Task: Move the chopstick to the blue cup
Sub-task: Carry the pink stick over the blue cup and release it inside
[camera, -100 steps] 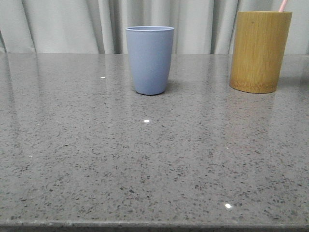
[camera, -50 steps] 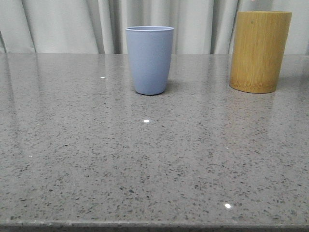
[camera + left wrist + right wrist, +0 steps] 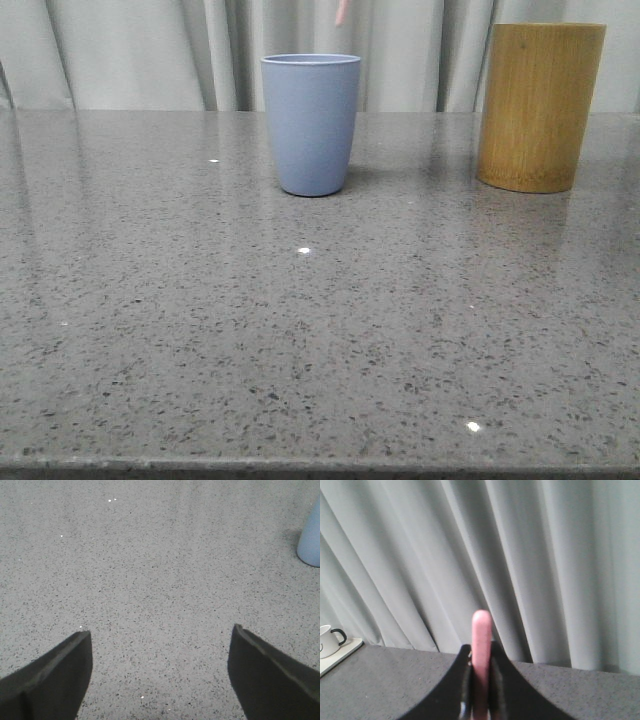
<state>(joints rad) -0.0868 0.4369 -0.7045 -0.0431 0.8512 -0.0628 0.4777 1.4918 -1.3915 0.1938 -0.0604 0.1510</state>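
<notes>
A thin, pale pink chopstick (image 3: 481, 645) with a rounded end is seen clamped between the fingers of the right pincer (image 3: 481, 680), which is closed narrowly on it. In the front view its tip (image 3: 341, 12) hangs above the rim of the blue cup (image 3: 310, 124), at the upper edge of the picture. The cup stands upright on the grey speckled tabletop (image 3: 300, 330), well apart from the bamboo holder (image 3: 540, 106). Open tabletop lies before both. The left pincer (image 3: 160, 675) is held wide over bare tabletop, gripping nothing.

Bamboo holder (image 3: 540, 105) on speckled table (image 3: 300, 330); grey curtain (image 3: 130, 50) (pleated) behind.
</notes>
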